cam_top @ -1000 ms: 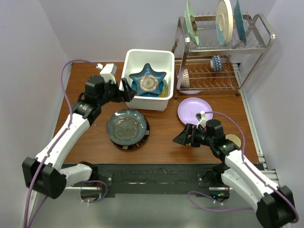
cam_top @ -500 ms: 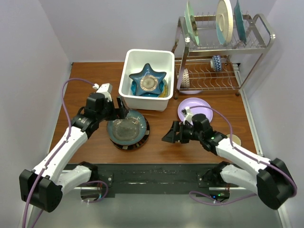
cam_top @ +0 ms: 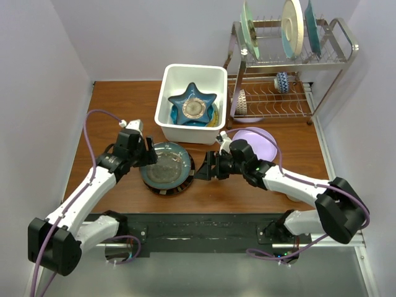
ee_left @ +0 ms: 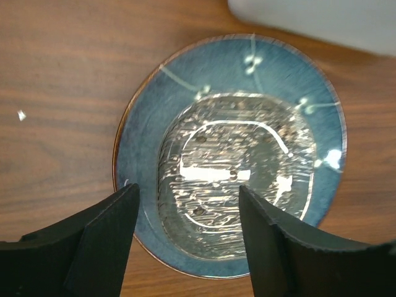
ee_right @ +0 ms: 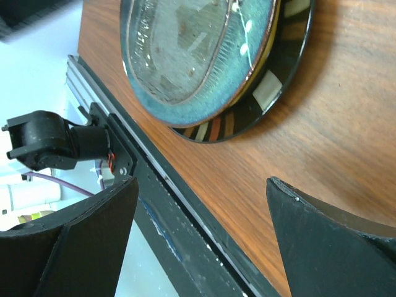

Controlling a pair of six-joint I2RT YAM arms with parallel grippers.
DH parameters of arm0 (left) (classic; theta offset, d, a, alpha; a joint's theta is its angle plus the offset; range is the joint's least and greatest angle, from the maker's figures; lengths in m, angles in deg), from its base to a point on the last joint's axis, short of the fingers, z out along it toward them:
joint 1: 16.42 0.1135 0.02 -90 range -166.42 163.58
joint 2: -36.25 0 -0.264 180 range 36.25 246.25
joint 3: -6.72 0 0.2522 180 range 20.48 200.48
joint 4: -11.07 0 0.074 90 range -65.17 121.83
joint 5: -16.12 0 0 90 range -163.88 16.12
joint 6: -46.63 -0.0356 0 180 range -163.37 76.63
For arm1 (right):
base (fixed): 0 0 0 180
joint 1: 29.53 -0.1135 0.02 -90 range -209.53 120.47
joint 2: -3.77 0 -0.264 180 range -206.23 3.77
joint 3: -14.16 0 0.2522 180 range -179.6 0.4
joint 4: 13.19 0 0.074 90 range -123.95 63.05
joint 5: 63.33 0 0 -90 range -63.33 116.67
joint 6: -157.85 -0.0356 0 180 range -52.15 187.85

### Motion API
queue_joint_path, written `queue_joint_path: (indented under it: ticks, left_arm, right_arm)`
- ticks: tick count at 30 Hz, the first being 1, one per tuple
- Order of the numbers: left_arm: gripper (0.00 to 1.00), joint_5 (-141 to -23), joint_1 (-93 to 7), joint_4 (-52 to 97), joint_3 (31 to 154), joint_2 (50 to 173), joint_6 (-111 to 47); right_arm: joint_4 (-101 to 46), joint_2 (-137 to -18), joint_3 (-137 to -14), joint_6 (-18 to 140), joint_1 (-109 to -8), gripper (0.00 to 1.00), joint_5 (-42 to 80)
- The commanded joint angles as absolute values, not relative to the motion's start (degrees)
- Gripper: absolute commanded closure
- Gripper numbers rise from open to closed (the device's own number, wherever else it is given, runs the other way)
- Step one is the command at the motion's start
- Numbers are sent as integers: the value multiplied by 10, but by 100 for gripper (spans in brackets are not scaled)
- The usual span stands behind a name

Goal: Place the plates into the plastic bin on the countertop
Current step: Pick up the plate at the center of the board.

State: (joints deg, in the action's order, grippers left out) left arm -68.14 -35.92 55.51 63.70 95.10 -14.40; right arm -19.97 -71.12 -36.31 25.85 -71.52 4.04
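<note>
A dark teal glazed plate (cam_top: 166, 166) with a shiny grey glazed well lies on a black-rimmed striped plate (cam_top: 185, 180) on the countertop (cam_top: 124, 105). My left gripper (cam_top: 150, 158) is open and empty over the stack's left rim; in the left wrist view (ee_left: 185, 201) its fingers straddle the near rim of the teal plate (ee_left: 229, 154). My right gripper (cam_top: 201, 168) is open and empty just right of the stack, low over the wood (ee_right: 201, 185). The white plastic bin (cam_top: 185, 133) holds a blue star-shaped plate (cam_top: 193, 106). A lilac plate (cam_top: 257, 141) lies behind my right arm.
A metal wire dish rack (cam_top: 322, 59) stands at the back right with three large plates upright on top and small patterned dishes on its lower shelf. The black rail (cam_top: 198, 226) runs along the near edge. Walls close in on the left and behind.
My left gripper has moved from the bin's left wall down to the stack's left rim. My right gripper has moved left from near the lilac plate to the stack's right edge.
</note>
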Motion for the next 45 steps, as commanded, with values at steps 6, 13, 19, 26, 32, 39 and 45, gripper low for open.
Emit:
queue_joint_path:
  ticks: [6, 13, 19, 26, 32, 39, 45]
  left_arm:
    - [36, -696, -355, 511, 606, 992, -130]
    - [37, -693, -355, 495, 597, 1008, -127]
    - [43, -690, -355, 472, 570, 1040, -114]
    - [59, -691, -355, 463, 560, 1044, -109]
    - [91, -700, -355, 460, 555, 1035, -106]
    - [100, -709, -355, 463, 558, 1006, -101]
    - [100, -708, -354, 473, 572, 979, -101]
  right_arm:
    - [-168, -700, -377, 265, -717, 12, 44]
    - [-150, -707, -375, 261, -718, 12, 37]
    - [-163, -716, -384, 272, -717, 12, 31]
    - [-173, -711, -386, 282, -718, 12, 34]
    - [-164, -712, -376, 279, -718, 12, 39]
    - [-146, -734, -372, 267, -718, 12, 48]
    - [-132, -761, -384, 258, -718, 13, 51]
